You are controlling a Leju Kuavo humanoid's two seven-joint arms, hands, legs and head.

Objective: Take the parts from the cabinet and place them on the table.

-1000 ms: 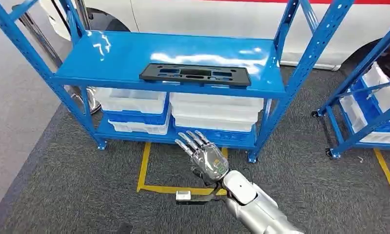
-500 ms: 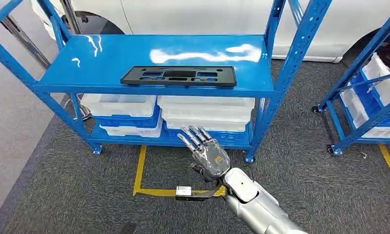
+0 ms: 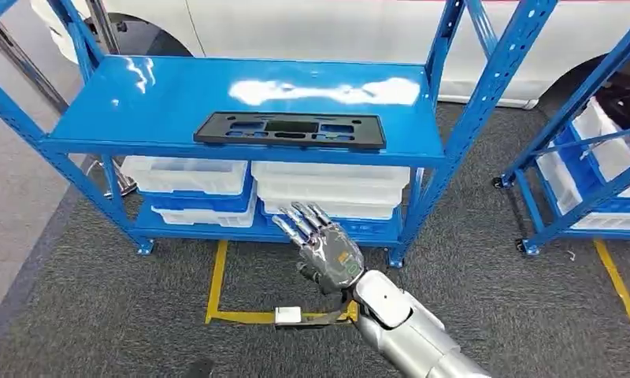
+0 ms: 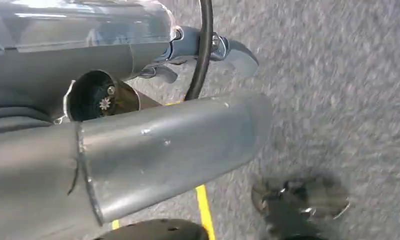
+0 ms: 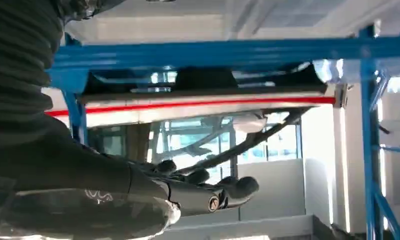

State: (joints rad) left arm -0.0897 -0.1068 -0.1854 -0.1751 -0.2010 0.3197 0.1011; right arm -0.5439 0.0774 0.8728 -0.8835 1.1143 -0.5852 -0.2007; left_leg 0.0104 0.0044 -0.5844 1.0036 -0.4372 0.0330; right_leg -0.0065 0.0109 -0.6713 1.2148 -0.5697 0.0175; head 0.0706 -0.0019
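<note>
Nearest the camera, short of the blue rack (image 3: 249,102), the robot's right hand (image 3: 324,248) is raised over the grey carpet (image 3: 99,315), palm down, its fingers (image 3: 296,222) stretched forward and apart, holding nothing. It hangs in front of the rack's lower level and below the rack's upper shelf. In the right wrist view the same hand (image 5: 188,192) reaches out beneath the rack's blue shelf edge. Of the left hand I cannot tell the state: its wrist view looks down at carpet and the robot's own metal limbs, and the fingers cannot be made out there.

On the floor just before the rack, yellow tape (image 3: 217,295) marks a standing spot. On the rack's lower shelf sit white bins (image 3: 331,185) in a row.

Farther up, on the rack's upper shelf near its front edge, lies the part: a flat black plate (image 3: 290,130) with cut-outs, lying level and untouched. A second blue rack (image 3: 587,157) stands well to the right of the first, and a white car body (image 3: 312,27) runs behind it.

By my reading the task has barely begun: the plate is not yet grasped, and the lift, the carry and the setting down on the counter all remain.
</note>
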